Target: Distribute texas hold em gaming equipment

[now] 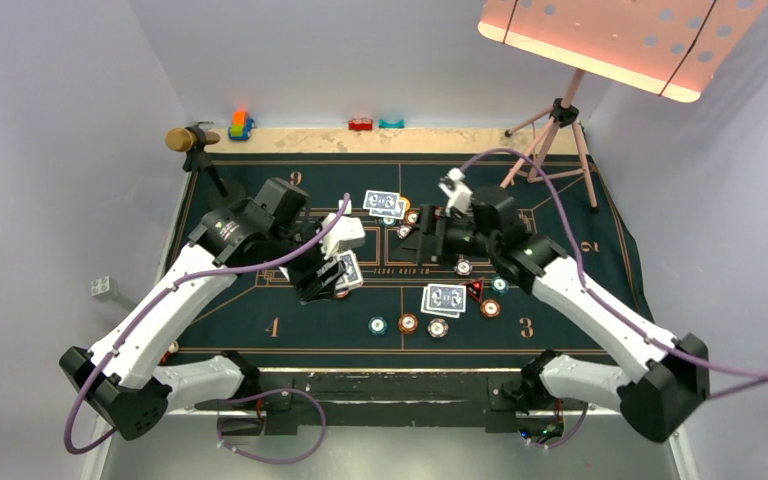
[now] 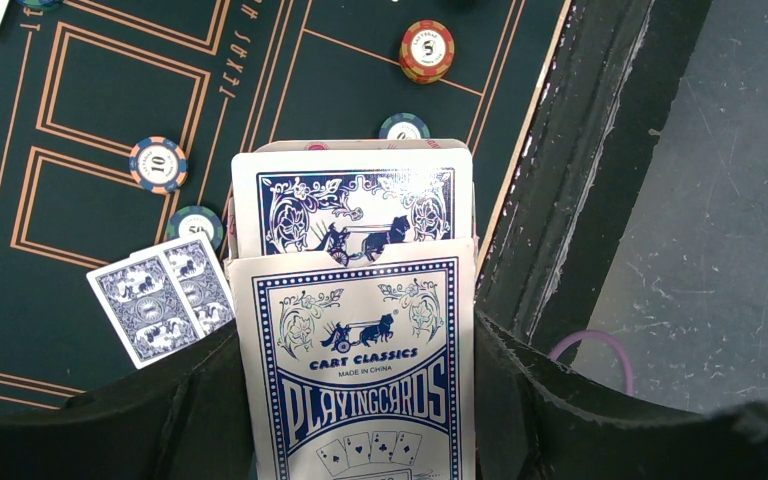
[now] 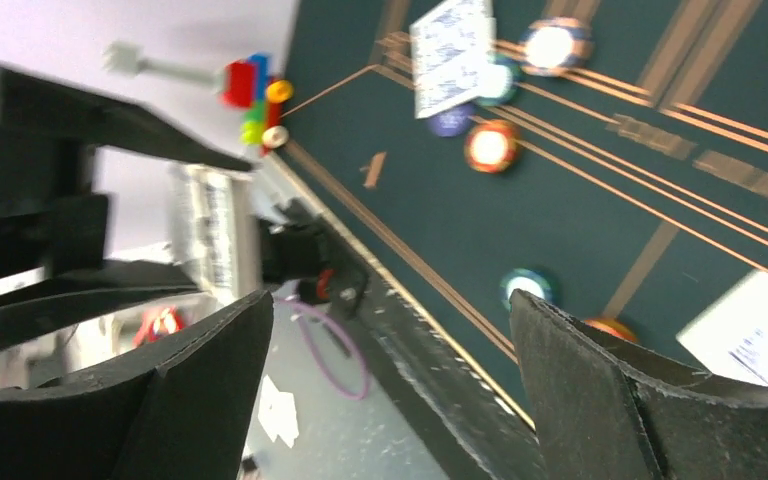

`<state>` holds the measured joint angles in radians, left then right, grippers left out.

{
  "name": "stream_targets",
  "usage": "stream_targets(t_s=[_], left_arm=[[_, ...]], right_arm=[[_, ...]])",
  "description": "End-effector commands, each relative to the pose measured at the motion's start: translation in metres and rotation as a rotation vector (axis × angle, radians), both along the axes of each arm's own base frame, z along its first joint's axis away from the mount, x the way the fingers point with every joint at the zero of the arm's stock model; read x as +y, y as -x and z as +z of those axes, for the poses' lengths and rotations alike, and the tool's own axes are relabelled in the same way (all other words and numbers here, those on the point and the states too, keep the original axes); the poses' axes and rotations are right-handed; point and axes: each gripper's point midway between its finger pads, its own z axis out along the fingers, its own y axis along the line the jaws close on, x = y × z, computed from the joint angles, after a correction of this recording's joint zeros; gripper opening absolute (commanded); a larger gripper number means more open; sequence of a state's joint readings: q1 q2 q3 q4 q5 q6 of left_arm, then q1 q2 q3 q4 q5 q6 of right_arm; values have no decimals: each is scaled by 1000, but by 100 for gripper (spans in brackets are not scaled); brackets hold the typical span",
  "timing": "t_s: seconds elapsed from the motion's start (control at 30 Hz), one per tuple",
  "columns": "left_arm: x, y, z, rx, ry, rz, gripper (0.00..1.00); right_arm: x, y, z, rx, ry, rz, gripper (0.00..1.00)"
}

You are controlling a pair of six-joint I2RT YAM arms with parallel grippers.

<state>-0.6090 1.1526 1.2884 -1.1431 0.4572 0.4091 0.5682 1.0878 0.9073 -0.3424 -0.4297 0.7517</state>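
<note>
**Top view, with both wrist views.** The left gripper (image 1: 332, 272) is clamped on a white-and-blue printed cardboard card box (image 2: 360, 385), one finger on each long edge. The box's long axis runs straight out along the gripper. One blue-patterned-back playing card (image 2: 355, 205) juts past the far end of the box (its free short edge points away from the wrist).

In the top view the box sits near the centre of the dark green felt poker mat (image 1: 310, 325), and the left gripper points toward about 4 o'clock. The right gripper (image 1: 428, 240) hangs at about 2 o'clock from the box, near it but apart. Its jaws are spread and hold nothing, as its own wrist view shows (image 3: 405, 390).

Already on the felt are:
- a face-down card pair at 12 o'clock (image 1: 385, 204);
- a second face-down pair to the right of the box, with a red-black triangle marker (image 1: 475, 290) just beside it;
- a row of round chips at 6 o'clock, namely a teal chip (image 1: 377, 325), an orange chip (image 1: 408, 323) and a white-and-red striped chip (image 1: 438, 327).

Judgement: the coming move turns on the jutting card. The right gripper is the free one and the nearer, so it would have to close across that exposed short edge and draw the card out along the box's long axis.
</note>
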Motion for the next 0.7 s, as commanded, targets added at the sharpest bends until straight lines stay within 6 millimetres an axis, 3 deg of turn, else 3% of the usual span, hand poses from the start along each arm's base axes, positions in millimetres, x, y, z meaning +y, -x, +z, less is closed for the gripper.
stream_targets(t_s=[0.0, 0.17, 0.5, 0.67], left_arm=[[-6, -2, 9, -15, 44, -3, 0], [-5, -2, 9, -18, 43, -1, 0], [-6, -2, 12, -22, 45, -2, 0], [-5, -2, 14, -27, 47, -1, 0]], right_arm=[[62, 11, 67, -103, -204, 205, 93], [96, 19, 77, -94, -269, 296, 96], [132, 30, 45, -4, -263, 392, 98], [137, 32, 35, 35, -267, 412, 86]])
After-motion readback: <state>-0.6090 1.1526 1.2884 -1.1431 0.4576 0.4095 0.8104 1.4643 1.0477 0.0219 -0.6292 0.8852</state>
